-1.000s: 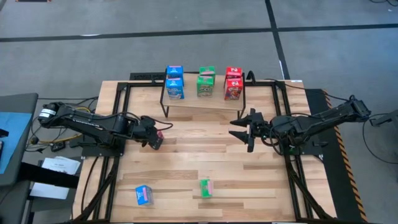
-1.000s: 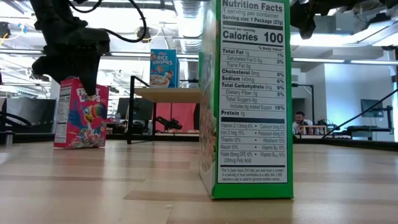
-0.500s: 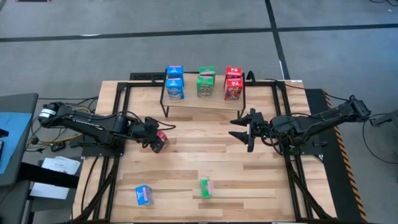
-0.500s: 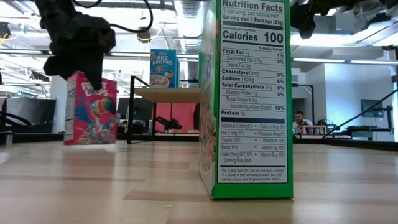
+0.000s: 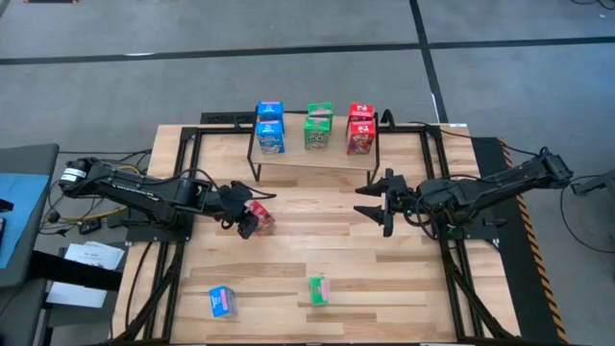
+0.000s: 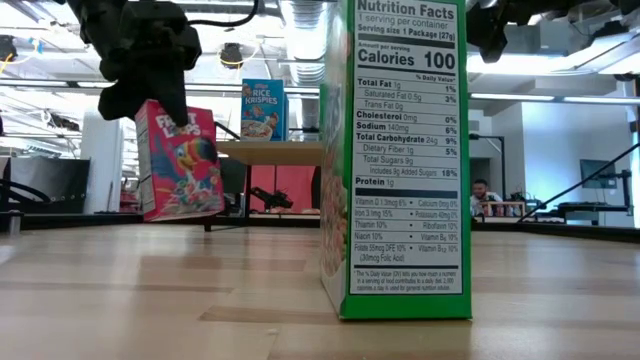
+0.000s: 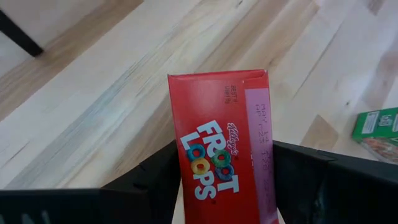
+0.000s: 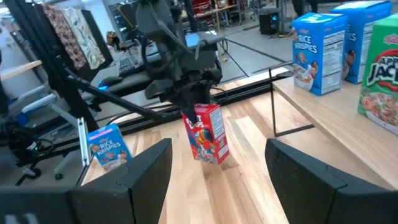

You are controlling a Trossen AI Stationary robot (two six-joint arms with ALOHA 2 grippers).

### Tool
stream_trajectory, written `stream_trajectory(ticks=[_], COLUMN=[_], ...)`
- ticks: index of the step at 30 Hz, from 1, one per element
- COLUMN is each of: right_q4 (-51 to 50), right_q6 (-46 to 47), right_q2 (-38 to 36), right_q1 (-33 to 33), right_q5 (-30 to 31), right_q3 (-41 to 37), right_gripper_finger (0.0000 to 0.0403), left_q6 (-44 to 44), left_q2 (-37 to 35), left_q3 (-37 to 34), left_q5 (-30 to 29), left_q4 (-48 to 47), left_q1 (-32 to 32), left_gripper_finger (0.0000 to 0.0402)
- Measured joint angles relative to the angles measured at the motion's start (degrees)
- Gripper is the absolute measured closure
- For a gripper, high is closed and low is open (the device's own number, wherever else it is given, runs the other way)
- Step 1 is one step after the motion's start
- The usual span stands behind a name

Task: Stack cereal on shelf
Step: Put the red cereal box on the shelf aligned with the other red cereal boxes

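**Left tool lifts red box, right tool idle**

Left tool (image 5: 248, 215) clamps a red cereal box (image 5: 260, 216) by its top, fingers either side; the box hangs tilted, clear of the worktop (image 5: 288, 255), in front of the shelf (image 5: 312, 157) toward its left end. The shelf holds two blue boxes (image 5: 270, 129), two green boxes (image 5: 318, 129) and two red boxes (image 5: 360, 131), each pair one behind the other. Right tool (image 5: 373, 200) hovers empty with fingers spread wide, in front of the shelf's right end. One blue box (image 5: 222, 302) and one green box (image 5: 318, 289) sit on the worktop, well away from the shelf.
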Motion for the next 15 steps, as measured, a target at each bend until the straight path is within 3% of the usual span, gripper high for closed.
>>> stream_trajectory(ticks=[10, 15], right_q4=[-1.5, -1.0], right_q6=[-4.5, -2.6], right_q2=[1.2, 2.2], right_q1=[0.0, -0.3], right_q5=[-0.9, 5.5], right_q3=[0.0, 0.0], right_gripper_finger=[0.0103, 0.0079], left_q6=[0.8, 5.0], left_q2=[0.0, 0.0], left_q3=[0.0, 0.0], left_q5=[0.0, 0.5], left_q4=[0.4, 4.8], left_q1=[0.0, 0.0], left_gripper_finger=[0.0210, 0.0210])
